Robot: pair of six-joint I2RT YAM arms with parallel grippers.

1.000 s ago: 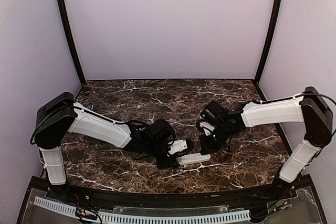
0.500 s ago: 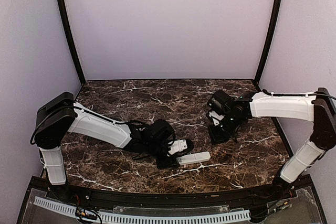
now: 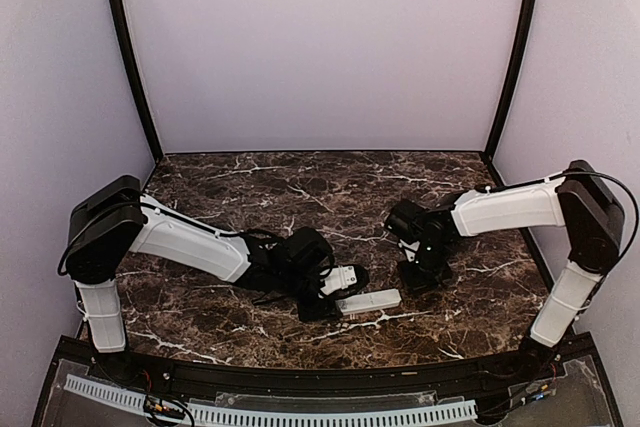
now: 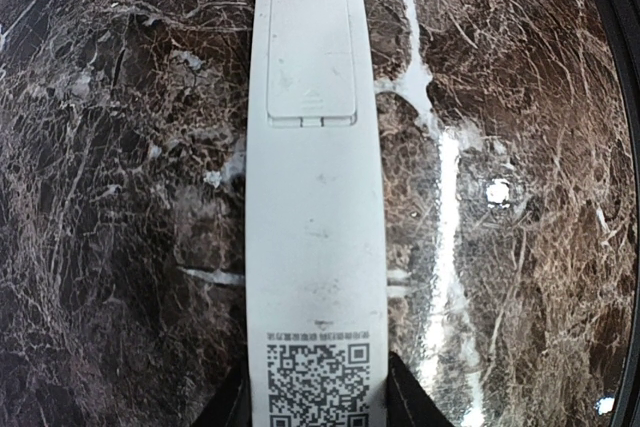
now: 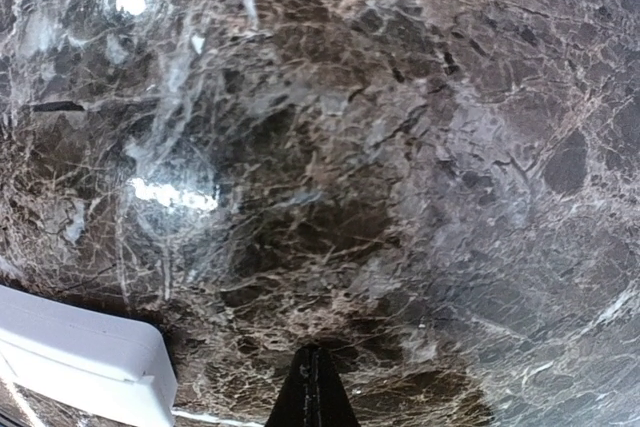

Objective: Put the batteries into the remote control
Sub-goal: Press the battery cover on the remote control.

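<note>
The remote control [image 4: 315, 207] lies back side up on the dark marble, a closed battery cover [image 4: 311, 47] at its far end and a QR label at the near end. My left gripper [image 4: 318, 399] is shut on its near end, one dark finger on each long side. From above, the remote [image 3: 370, 301] sticks out to the right of the left gripper [image 3: 338, 295]. My right gripper [image 3: 421, 273] hangs to the right of the remote's free end, apart from it; its fingertips [image 5: 311, 387] are pressed together with nothing between them. No batteries show in any view.
A white rounded plastic end [image 5: 80, 367] shows at the lower left of the right wrist view; it is the remote's free end. The marble table [image 3: 300, 187] stretches back to the purple rear wall. A black rail [image 3: 300, 379] runs along the near edge.
The right arm pulled back from the remote's free end, swung right and up, then came down again a little farther right. The left arm and the remote have not moved.
</note>
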